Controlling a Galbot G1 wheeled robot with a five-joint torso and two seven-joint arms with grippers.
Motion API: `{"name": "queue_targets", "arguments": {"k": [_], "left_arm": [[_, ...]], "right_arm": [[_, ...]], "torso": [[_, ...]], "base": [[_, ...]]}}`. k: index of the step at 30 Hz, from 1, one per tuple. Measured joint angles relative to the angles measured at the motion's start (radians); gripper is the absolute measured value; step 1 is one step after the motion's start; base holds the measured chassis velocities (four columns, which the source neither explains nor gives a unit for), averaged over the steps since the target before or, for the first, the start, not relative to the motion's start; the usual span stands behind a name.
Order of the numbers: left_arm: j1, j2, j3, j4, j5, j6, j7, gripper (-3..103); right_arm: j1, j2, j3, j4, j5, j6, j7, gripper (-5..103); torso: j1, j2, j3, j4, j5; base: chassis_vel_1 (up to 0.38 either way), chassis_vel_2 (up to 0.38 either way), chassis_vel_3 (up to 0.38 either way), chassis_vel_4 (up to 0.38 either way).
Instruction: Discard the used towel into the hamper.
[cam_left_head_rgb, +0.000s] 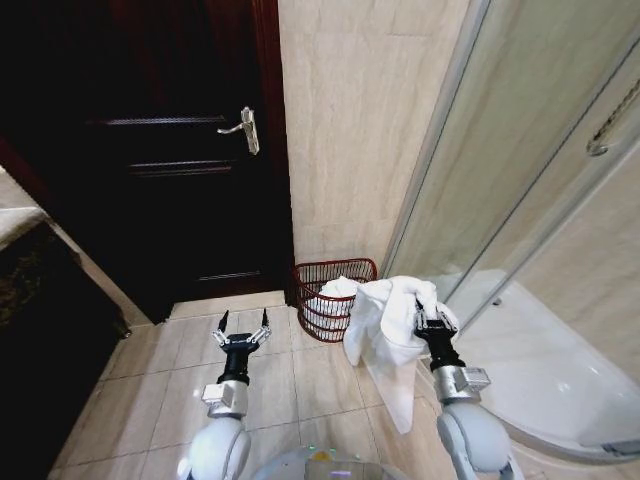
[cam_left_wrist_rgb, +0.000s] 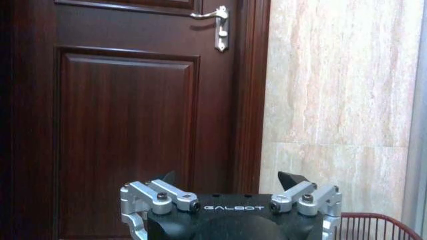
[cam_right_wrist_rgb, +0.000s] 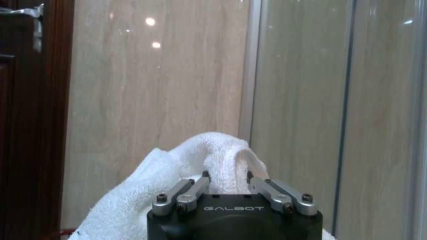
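- My right gripper (cam_left_head_rgb: 433, 318) clenches the white towel (cam_left_head_rgb: 385, 325), which hangs draped beside the hamper's rim
- Hamper (cam_left_head_rgb: 332, 297) stands on the floor against the wall, by the door (cam_left_head_rgb: 170, 150)
- My left gripper (cam_left_head_rgb: 242, 330) is released, fingers spread, holding nothing, above the floor tiles

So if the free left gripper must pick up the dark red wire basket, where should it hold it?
Probably the upper rim of the dark red wire basket, approached from above on its door side. The white towel held by the right gripper drapes over the other side. The left gripper is open.
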Motion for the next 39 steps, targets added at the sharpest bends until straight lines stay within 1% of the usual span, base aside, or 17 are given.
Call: {"name": "queue_targets", "arguments": {"k": [2, 5, 8, 10, 14, 15, 16, 20, 22, 24, 26, 29, 31, 34, 35, 38, 39], "left_arm": [[-0.003, 0.005, -0.001, 0.002, -0.003, 0.0, 0.003, 100], [-0.023, 0.013, -0.006, 0.005, -0.012, 0.003, 0.014, 100], [-0.028, 0.012, -0.006, 0.006, -0.017, 0.005, 0.015, 100], [-0.033, 0.004, -0.009, 0.019, -0.016, -0.001, 0.016, 100], [-0.035, -0.003, -0.013, 0.03, -0.005, -0.017, 0.017, 100], [-0.036, -0.007, -0.014, 0.032, -0.001, -0.02, 0.017, 100], [-0.036, -0.015, -0.014, 0.033, 0.007, -0.025, 0.018, 100], [-0.032, -0.031, -0.007, 0.033, 0.016, -0.026, 0.019, 100], [-0.032, -0.033, -0.003, 0.035, 0.02, -0.027, 0.019, 100], [-0.036, -0.043, 0.004, 0.04, 0.033, -0.026, 0.02, 100], [-0.037, -0.046, 0.005, 0.04, 0.035, -0.026, 0.02, 100], [-0.031, -0.053, 0.0, 0.031, 0.037, -0.017, 0.021, 100], [-0.027, -0.052, -0.002, 0.031, 0.037, -0.018, 0.021, 100], [-0.012, -0.041, -0.012, 0.038, 0.035, -0.03, 0.02, 100], [-0.012, -0.041, -0.012, 0.038, 0.035, -0.03, 0.02, 100], [-0.009, -0.026, -0.027, 0.05, 0.014, -0.05, 0.024, 100], [-0.009, -0.026, -0.027, 0.05, 0.014, -0.05, 0.024, 100]], "right_arm": [[0.008, -0.009, -0.003, 0.01, 0.014, -0.011, 0.01, 17], [0.048, -0.068, -0.015, 0.082, 0.108, -0.068, 0.045, 17], [0.068, -0.096, -0.018, 0.106, 0.142, -0.087, 0.049, 17], [0.111, -0.127, -0.021, 0.148, 0.199, -0.132, 0.061, 17], [0.167, -0.15, -0.026, 0.19, 0.249, -0.172, 0.084, 17], [0.189, -0.158, -0.031, 0.205, 0.269, -0.186, 0.101, 17], [0.236, -0.18, -0.044, 0.239, 0.325, -0.217, 0.149, 17], [0.325, -0.22, -0.038, 0.262, 0.41, -0.261, 0.177, 17], [0.348, -0.229, -0.034, 0.262, 0.422, -0.266, 0.181, 17], [0.45, -0.268, -0.026, 0.249, 0.485, -0.288, 0.204, 17], [0.474, -0.278, -0.026, 0.244, 0.504, -0.292, 0.208, 17], [0.627, -0.344, -0.029, 0.188, 0.617, -0.297, 0.218, 17], [0.664, -0.355, -0.035, 0.173, 0.636, -0.299, 0.22, 17], [0.825, -0.373, -0.072, 0.106, 0.693, -0.311, 0.225, 17], [0.825, -0.373, -0.072, 0.106, 0.693, -0.311, 0.225, 17], [1.01, -0.369, -0.12, 0.017, 0.767, -0.342, 0.247, 17], [1.01, -0.369, -0.12, 0.017, 0.767, -0.342, 0.247, 17]], "torso": [[0.0, 0.0, 0.0, 0.0, 0.0001], [0.0, -0.001, -0.001, 0.0, -0.0001], [-0.001, -0.002, -0.001, 0.0, -0.0002], [-0.001, -0.003, -0.002, 0.0001, -0.0002], [-0.002, -0.005, -0.003, 0.0001, -0.0001], [-0.002, -0.005, -0.003, 0.0001, 0.0001], [-0.002, -0.006, -0.004, 0.0, -0.0003], [-0.002, -0.007, -0.004, 0.0, -0.0001], [-0.003, -0.007, -0.004, 0.0, 0.0001], [-0.003, -0.008, -0.005, -0.0001, -0.0001], [-0.003, -0.008, -0.005, 0.0, -0.0001], [-0.003, -0.009, -0.005, -0.0001, 0.0001], [-0.003, -0.009, -0.005, 0.0, -0.0001], [-0.003, -0.009, -0.006, 0.0002, 0.0], [-0.003, -0.009, -0.006, 0.0002, 0.0], [-0.003, -0.01, -0.006, 0.0002, -0.0004], [-0.003, -0.01, -0.006, 0.0002, -0.0004]], "base": [[0.0, 0.0, 0.0, 0.0], [0.0, 0.0, 0.0, 0.0], [0.0, 0.0, 0.0, 0.0], [0.0, 0.0, 0.0, 0.0], [0.0, 0.0, 0.0, 0.0], [0.0, 0.0, 0.0, 0.0], [0.0, 0.0, 0.0, 0.0], [0.0, 0.0, 0.0, 0.0], [0.0, 0.0, 0.0, 0.0], [0.0, 0.0, 0.0, 0.0], [0.0, 0.0, 0.0, 0.0], [0.0, 0.0, 0.0, 0.0], [0.0, 0.0, 0.0, 0.0], [0.0, 0.0, 0.0, 0.0], [0.0, 0.0, 0.0, 0.0], [0.0, 0.0, 0.0, 0.0], [0.0, 0.0, 0.0, 0.0]]}}
